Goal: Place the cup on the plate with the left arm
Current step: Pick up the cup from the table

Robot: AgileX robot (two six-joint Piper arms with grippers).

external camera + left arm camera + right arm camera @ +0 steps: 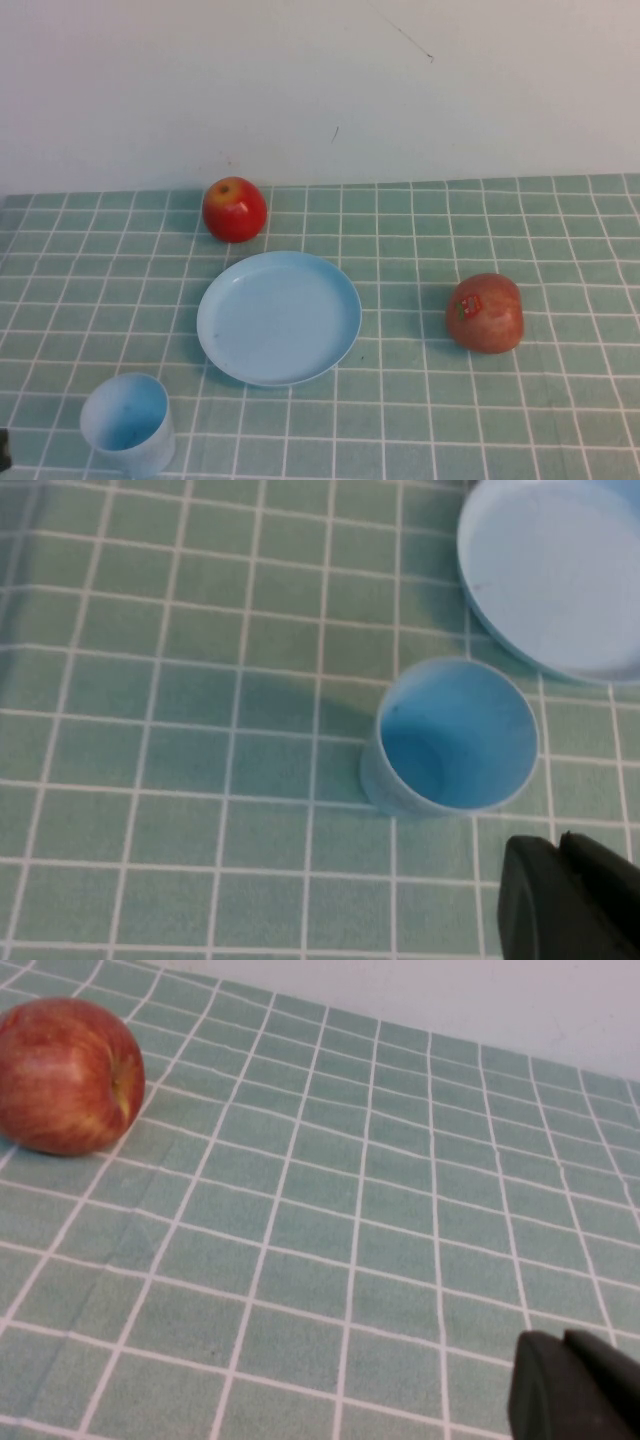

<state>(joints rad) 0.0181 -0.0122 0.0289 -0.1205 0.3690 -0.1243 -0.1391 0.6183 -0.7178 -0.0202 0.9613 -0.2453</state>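
Note:
The light blue cup [127, 422] stands upright and empty at the table's front left. It also shows in the left wrist view [455, 735]. The light blue plate [279, 316] lies empty at the table's middle, to the right of the cup and beyond it; its rim shows in the left wrist view [560, 570]. My left gripper [558, 842] is shut and empty, a short way from the cup and not touching it. My right gripper [563, 1338] is shut and empty above bare cloth. Neither gripper shows clearly in the high view.
A red apple [235, 209] sits behind the plate near the white wall. A second, duller apple [485, 312] sits right of the plate and shows in the right wrist view [65, 1075]. The table carries a green checked cloth [560, 230].

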